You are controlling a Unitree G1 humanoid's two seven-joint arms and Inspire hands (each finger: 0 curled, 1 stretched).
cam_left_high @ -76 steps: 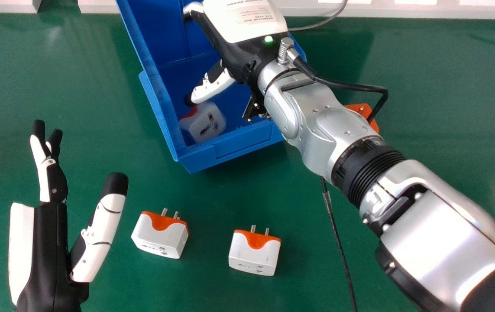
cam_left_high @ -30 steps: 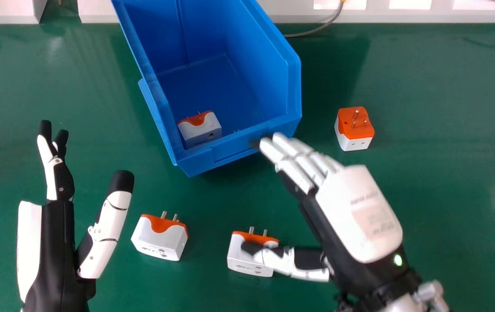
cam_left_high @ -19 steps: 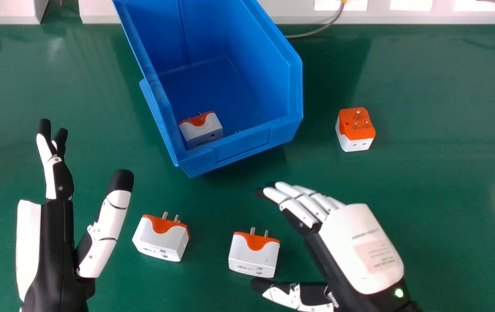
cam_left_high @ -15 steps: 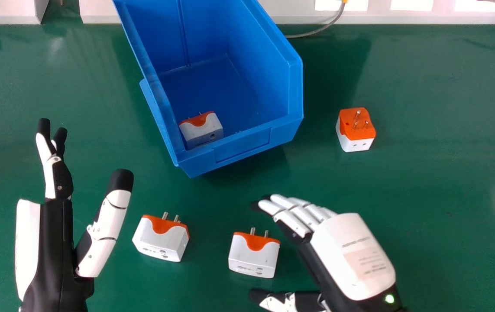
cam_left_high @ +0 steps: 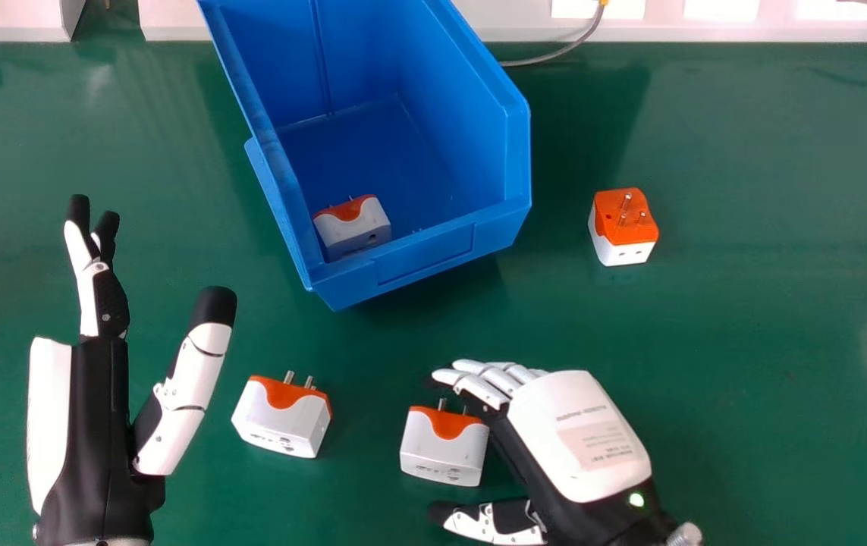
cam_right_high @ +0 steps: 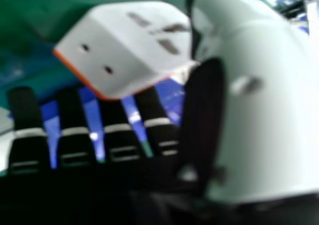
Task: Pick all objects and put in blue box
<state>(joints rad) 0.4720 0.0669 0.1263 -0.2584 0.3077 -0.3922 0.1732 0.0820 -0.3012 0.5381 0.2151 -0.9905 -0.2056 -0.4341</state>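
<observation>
evidently, four white-and-orange travel plug adapters are distributed about one landmark, the blue storage bin, which stands askew on the green tabletop; the enclosed adapter rests inside the bin, in its near left corner, orange end towards the bin's far side; the outlying adapter stands to the right of the bin, well apart from it, orange face and metal pins uppermost; the left near adapter lies on the robot's side of the bin, pins directed towards the bin; the right near adapter lies likewise on the robot's side of the bin, farther right, its pins also directed binwards and partly covered by fingers.

the right hand is on the robot's side of the bin, around the right near adapter, released, with fingers loosely extended on the bin side and thumb on the side away from the bin; the right hand view shows an adapter's slotted white faces and orange edge between fingers and thumb; whether they touch it cannot be told; the left hand, also released, is to the left on the robot's side of the bin, fingers straight and thumb spread; a grey cable curves beyond the bin, to its right.
</observation>
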